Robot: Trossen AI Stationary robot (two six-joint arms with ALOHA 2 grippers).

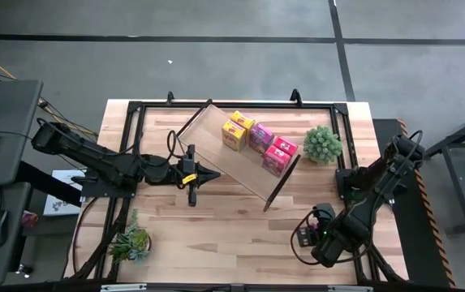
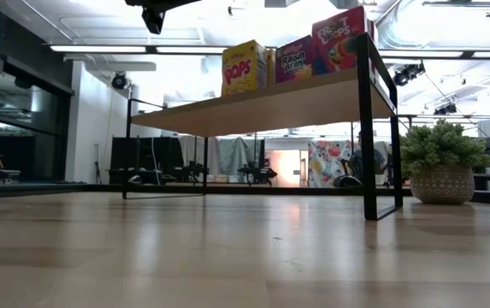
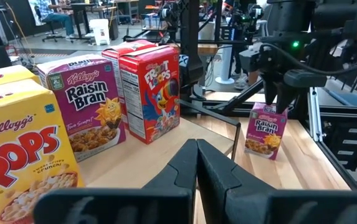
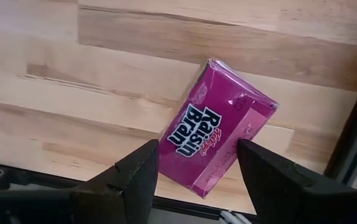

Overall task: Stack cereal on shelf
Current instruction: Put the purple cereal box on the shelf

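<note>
Magenta Raisin Bran box sits on the tabletop at the table's near right corner, below the spread fingers of my right gripper. On the shelf stand five boxes: yellow Pops, Raisin Bran and red Froot Loops. My left gripper hovers over the shelf's front edge, fingers together, arm stretched across from the left. A potted plant stands beside the shelf.
</note>
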